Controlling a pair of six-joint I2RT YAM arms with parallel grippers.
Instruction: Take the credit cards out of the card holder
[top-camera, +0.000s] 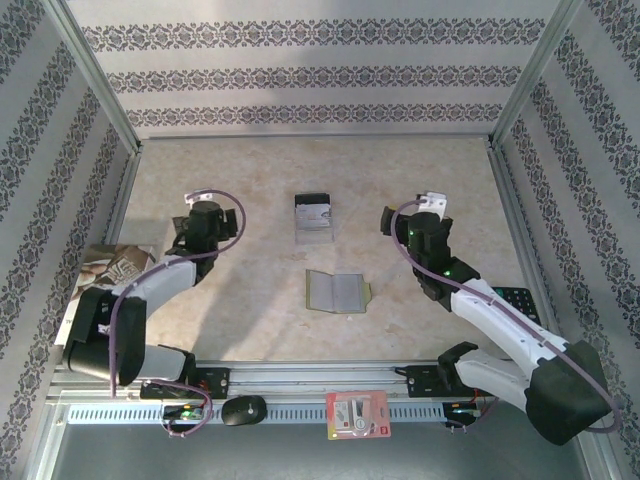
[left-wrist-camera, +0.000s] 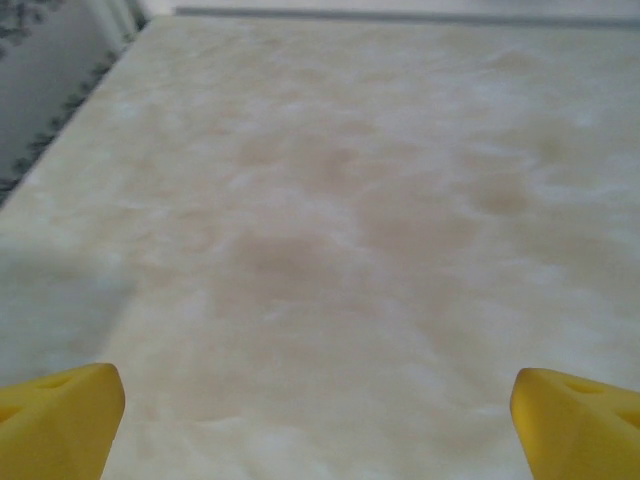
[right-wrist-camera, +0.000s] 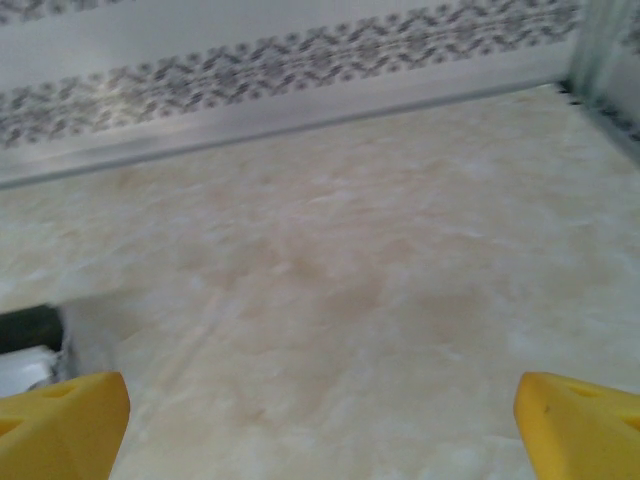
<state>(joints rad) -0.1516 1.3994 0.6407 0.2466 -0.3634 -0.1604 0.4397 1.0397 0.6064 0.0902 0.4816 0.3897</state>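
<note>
Cards (top-camera: 313, 215) sitting stacked just beyond holder (top-camera: 338, 291), which is lying open on worktop (top-camera: 250, 310). Left tool (top-camera: 203, 208) and right tool (top-camera: 428, 210) hanging wide open, empty, flanking holder; extraction probably finishing.

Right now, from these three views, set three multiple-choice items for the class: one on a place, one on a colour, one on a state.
1. The credit cards lie: A) inside the card holder; B) on the table beyond it; C) on the front rail.
2. The card holder is: A) red; B) olive-green; C) blue.
3. The right gripper is: A) open; B) shut on a card; C) shut, empty.
Answers: 1B, they sit apart, farther back; 2B, its green edges show; 3A, its yellow fingertips stand wide apart.
</note>
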